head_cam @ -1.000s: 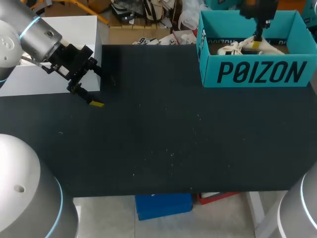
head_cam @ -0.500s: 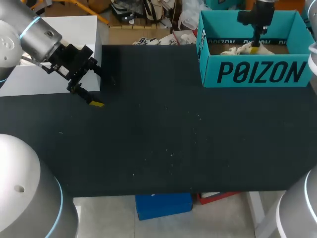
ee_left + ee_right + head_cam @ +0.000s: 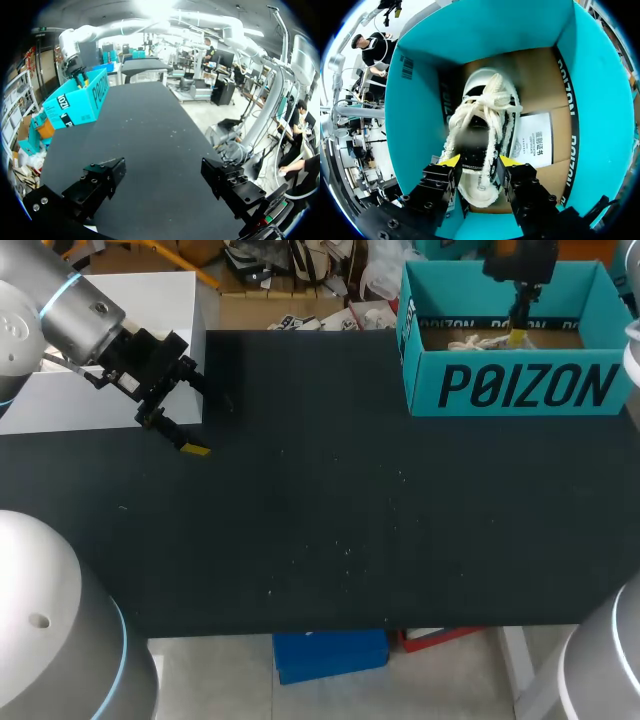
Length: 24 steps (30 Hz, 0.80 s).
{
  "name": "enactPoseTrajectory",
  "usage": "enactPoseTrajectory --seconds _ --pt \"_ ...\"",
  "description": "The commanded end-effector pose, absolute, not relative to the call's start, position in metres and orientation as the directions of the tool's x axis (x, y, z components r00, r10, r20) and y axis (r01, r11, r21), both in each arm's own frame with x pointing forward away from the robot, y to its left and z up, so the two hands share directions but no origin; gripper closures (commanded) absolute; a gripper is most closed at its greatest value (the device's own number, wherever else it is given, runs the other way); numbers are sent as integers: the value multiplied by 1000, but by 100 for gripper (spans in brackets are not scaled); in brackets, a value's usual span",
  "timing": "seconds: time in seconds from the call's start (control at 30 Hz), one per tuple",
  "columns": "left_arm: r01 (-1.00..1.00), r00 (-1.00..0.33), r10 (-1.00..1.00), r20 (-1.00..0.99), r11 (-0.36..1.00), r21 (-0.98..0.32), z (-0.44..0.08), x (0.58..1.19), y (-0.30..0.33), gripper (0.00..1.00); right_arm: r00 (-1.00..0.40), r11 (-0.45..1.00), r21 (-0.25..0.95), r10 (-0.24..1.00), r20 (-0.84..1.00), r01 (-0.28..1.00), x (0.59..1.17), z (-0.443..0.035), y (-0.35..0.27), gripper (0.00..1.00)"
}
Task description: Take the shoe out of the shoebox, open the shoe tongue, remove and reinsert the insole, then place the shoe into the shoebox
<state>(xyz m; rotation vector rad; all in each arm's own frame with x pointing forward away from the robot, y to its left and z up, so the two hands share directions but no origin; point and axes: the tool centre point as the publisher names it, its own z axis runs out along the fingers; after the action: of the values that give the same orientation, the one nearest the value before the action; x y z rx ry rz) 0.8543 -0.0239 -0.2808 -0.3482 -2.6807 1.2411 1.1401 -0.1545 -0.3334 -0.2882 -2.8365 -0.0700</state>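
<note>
A white knitted shoe (image 3: 487, 107) with thick white laces lies on the cardboard floor of the teal shoebox (image 3: 415, 110), toe pointing away from my right gripper (image 3: 480, 161). That gripper hangs over the shoe's heel end, its yellow tips apart on either side of the collar, open. In the head view the shoebox (image 3: 520, 385) stands at the table's back right, with the right gripper (image 3: 517, 337) inside it and a bit of the shoe (image 3: 478, 341) showing over the wall. My left gripper (image 3: 175, 435) hovers wide open and empty at the back left, also seen as the left gripper (image 3: 165, 190) above bare table.
A white block (image 3: 100, 340) stands at the back left, just behind the left gripper. A white printed card (image 3: 535, 140) lies on the box floor beside the shoe. The black table (image 3: 330, 520) stretches between the two arms.
The right arm held the shoe down inside the box, and its fingers spread apart and let go. The left arm has not moved.
</note>
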Motion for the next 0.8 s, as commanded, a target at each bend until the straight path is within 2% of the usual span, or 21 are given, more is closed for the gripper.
enactPoseTrajectory --seconds 0.03,0.3,0.47,0.5,0.8 --pt "142 -960 277 49 627 -766 -282 854 -24 0 -952 978 12 198 233 206 1136 -304 -156 53" --pt "142 -960 277 49 627 -766 -282 854 -24 0 -971 976 22 213 108 217 1130 -256 -153 51" --pt "142 -960 277 49 627 -766 -282 854 -24 0 -976 974 64 217 17 218 1116 -224 -138 64" --pt "142 -960 277 49 627 -766 -282 854 -24 0 -976 974 74 216 -9 215 1111 -218 -134 64" --pt "142 -960 277 49 627 -766 -282 854 -24 0 -935 951 215 269 -230 221 1054 -184 -84 52"
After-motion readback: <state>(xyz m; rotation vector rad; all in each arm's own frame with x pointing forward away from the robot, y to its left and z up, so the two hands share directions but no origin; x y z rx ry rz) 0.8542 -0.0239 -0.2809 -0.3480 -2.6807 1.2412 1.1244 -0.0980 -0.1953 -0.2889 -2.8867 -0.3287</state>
